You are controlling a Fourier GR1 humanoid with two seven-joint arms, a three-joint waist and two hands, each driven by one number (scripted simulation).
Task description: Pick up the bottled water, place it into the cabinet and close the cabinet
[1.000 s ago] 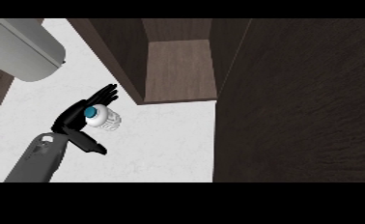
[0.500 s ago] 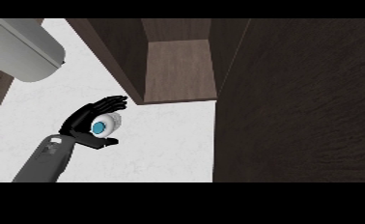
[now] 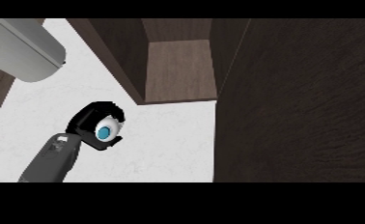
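Head view, looking steeply down on a white, faintly marbled surface (image 3: 171, 146).

Left hand (image 3: 92, 119): black, at the end of a grey forearm (image 3: 50, 160) entering from the lower edge, curled round the bottled water (image 3: 107, 132). Fingers arched over the top and far side of the bottle, hiding most of its body.

Bottled water: held in the left hand, seen almost end-on, showing a blue cap ringed by pale plastic. Located left of and below the cabinet opening, out in front of the cabinet's front lower corner and apart from it. Not discernible whether lifted clear of the surface or touching it.

Cabinet (image 3: 128, 63): dark brown wood, open. Interior shelf (image 3: 178, 71) of lighter brown grain visible between two dark side walls; nothing visible on the shelf. Opening directed toward the lower edge of the view, ending in a straight front lip just above the white surface.

Cabinet door (image 3: 292, 102): large dark panel to the right of the cabinet opening, filling the right portion of the view from top to bottom and swung outward over the surface.

Grey rounded object (image 3: 28, 49): left of the cabinet, well apart from the bottle, at the upper left edge; identity not discernible.

Right hand: absent from this view.
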